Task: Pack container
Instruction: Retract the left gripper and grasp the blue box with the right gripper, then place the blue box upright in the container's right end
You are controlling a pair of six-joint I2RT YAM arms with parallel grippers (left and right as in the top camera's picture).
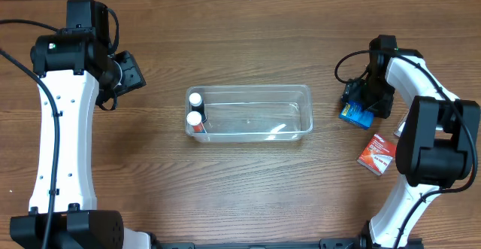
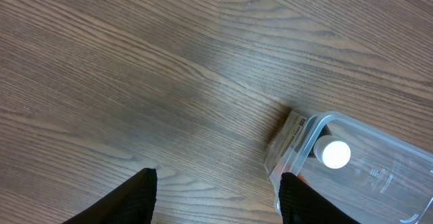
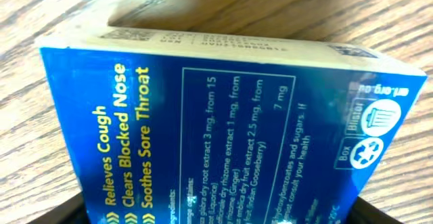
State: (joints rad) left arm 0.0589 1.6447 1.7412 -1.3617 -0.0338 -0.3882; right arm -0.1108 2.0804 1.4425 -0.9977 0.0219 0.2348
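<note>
The container (image 1: 307, 112), a clear plastic tub, lies at the table's middle. Two small bottles with white caps (image 1: 195, 98) (image 1: 195, 118) stand at its left end. My left gripper (image 1: 129, 74) is open and empty, left of the tub and apart from it. In the left wrist view the gripper (image 2: 216, 200) shows the tub's corner (image 2: 298, 139) and one white cap (image 2: 335, 153) beside its right finger. My right gripper (image 1: 359, 102) is at a blue medicine box (image 1: 351, 114) right of the tub. In the right wrist view the blue box (image 3: 230, 122) fills the space between the jaws (image 3: 226, 217).
A red and white small box (image 1: 376, 153) lies flat at the right, in front of the blue box. Black cables hang by both arms. Bare wood table (image 1: 248, 189) lies around the tub.
</note>
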